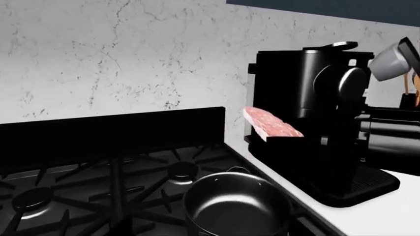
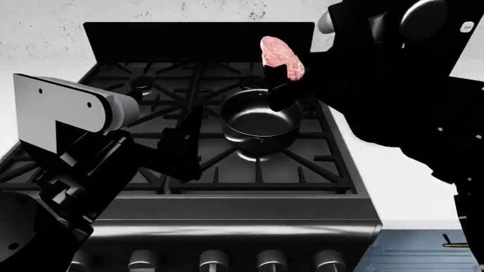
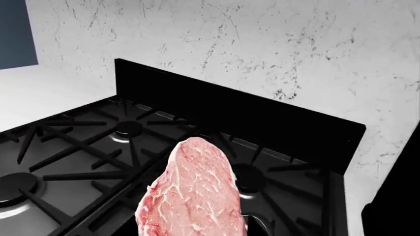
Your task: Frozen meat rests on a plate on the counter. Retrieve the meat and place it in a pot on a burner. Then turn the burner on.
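The meat (image 2: 281, 56), a pink marbled slab, hangs in my right gripper (image 2: 280, 85), just above the far right rim of the pot (image 2: 261, 122). The dark steel pot stands empty on a right-hand burner of the black stove (image 2: 226, 175). The right wrist view shows the meat (image 3: 194, 196) low in the middle; its fingers are hidden. In the left wrist view the meat (image 1: 272, 125) is held above and behind the pot (image 1: 236, 206). My left gripper (image 2: 181, 148) hovers left of the pot over the grates; its jaws are too dark to read. The plate is out of view.
A tall black coffee machine (image 1: 315, 98) stands on the white counter (image 1: 384, 216) right of the stove. A grey cup (image 1: 394, 61) shows to the right of it. Stove knobs (image 2: 212, 262) line the front panel. A black backguard (image 2: 196, 37) rises behind the burners.
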### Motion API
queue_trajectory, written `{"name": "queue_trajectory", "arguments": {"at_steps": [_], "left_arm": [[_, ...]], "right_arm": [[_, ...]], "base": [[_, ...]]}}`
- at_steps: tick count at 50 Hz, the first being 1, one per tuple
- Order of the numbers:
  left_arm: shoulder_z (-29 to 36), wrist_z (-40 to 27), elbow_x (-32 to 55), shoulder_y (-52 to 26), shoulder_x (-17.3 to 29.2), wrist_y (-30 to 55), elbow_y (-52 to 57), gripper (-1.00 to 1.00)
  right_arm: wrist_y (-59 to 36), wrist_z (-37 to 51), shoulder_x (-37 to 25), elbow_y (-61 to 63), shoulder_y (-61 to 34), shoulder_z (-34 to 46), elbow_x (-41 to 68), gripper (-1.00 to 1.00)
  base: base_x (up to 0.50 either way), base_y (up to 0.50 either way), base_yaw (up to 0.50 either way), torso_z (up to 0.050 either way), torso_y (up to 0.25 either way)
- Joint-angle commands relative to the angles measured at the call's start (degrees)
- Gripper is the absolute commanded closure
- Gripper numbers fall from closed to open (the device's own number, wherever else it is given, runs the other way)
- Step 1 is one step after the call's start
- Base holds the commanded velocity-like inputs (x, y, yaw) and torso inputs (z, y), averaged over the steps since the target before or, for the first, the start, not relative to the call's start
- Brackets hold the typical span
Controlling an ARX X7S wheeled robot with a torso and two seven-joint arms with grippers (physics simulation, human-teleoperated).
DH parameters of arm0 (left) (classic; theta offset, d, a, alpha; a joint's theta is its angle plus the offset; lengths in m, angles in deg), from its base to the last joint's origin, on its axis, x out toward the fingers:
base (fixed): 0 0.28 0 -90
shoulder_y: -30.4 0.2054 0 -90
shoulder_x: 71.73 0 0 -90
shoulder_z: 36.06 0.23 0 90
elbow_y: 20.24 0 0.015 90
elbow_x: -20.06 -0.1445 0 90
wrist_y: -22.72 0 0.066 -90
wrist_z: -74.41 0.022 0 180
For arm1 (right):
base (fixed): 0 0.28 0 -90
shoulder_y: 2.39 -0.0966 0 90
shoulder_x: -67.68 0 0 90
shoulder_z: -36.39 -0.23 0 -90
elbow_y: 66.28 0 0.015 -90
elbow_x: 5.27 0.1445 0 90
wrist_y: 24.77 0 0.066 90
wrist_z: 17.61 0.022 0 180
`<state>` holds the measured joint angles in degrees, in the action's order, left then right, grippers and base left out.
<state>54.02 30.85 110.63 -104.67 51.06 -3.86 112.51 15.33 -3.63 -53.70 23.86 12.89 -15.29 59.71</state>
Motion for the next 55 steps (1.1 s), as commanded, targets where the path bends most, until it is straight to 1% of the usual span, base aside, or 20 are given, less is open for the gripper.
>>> {"name": "queue_trajectory", "arguments": {"at_steps": [1,4,6,12,21,33,36,40,43,49,55], "left_arm": [[0.1,1.6,-1.4,0.7,0.1,-0.4,-0.3,-1.0],[0.1,2.6,-2.4,1.0,0.1,-0.6,-0.6,-1.0],[0.1,3.3,-3.2,1.2,0.1,-0.8,-0.9,-1.0],[-0.4,4.7,-4.5,2.3,0.4,-1.4,-1.3,-1.0],[-1.7,5.5,-4.8,3.5,1.3,-2.3,-1.3,-1.0],[-3.3,6.1,-5.2,5.6,2.2,-3.5,-1.0,-1.0],[-3.4,5.4,-5.0,6.1,2.3,-3.6,-0.7,-1.0],[-3.5,5.0,-4.7,6.2,2.5,-3.7,-0.6,-1.0],[-3.4,5.2,-5.1,6.2,2.6,-3.8,-0.6,-1.0],[-3.2,6.2,-6.2,6.5,2.6,-4.1,-0.9,-1.0],[-3.5,5.4,-5.5,6.7,3.1,-4.2,-0.6,-1.0]], "right_arm": [[-0.3,-1.4,0.6,-1.3,-1.7,0.8,-1.9,1.0],[-2.3,-2.3,1.7,-5.2,-3.9,1.4,-1.6,1.0],[-3.2,-5.1,3.0,-10.0,-6.6,2.6,-2.5,1.0],[-2.0,-11.8,7.4,-23.2,-12.7,6.6,-7.8,1.0],[0.7,-18.8,13.0,-36.5,-18.0,10.6,-12.8,1.0],[5.7,-28.5,20.4,-53.1,-21.3,15.9,-18.3,1.0],[9.4,-33.2,25.1,-63.9,-21.1,18.4,-21.2,1.0],[13.0,-36.8,28.6,-72.2,-21.3,19.7,-23.1,1.0],[14.2,-38.0,29.7,-74.4,-20.7,20.3,-24.0,1.0],[14.6,-38.5,30.1,-74.8,-18.7,20.3,-25.2,1.0],[14.8,-38.8,30.6,-74.9,-16.7,19.5,-26.5,1.0]], "base": [[0.0,0.0,0.0,0.0,0.0],[0.0,0.0,0.0,0.0,0.0],[0.0,0.0,0.0,0.0,0.0],[0.0,0.0,0.0,0.0,0.0],[0.0,0.0,0.0,0.0,0.0],[0.0,0.0,0.0,0.0,0.0],[0.0,0.0,0.0,0.0,0.0],[0.0,0.0,0.0,0.0,0.0],[0.0,0.0,0.0,0.0,0.0],[0.0,0.0,0.0,0.0,0.0],[0.0,0.0,0.0,0.0,0.0]]}}
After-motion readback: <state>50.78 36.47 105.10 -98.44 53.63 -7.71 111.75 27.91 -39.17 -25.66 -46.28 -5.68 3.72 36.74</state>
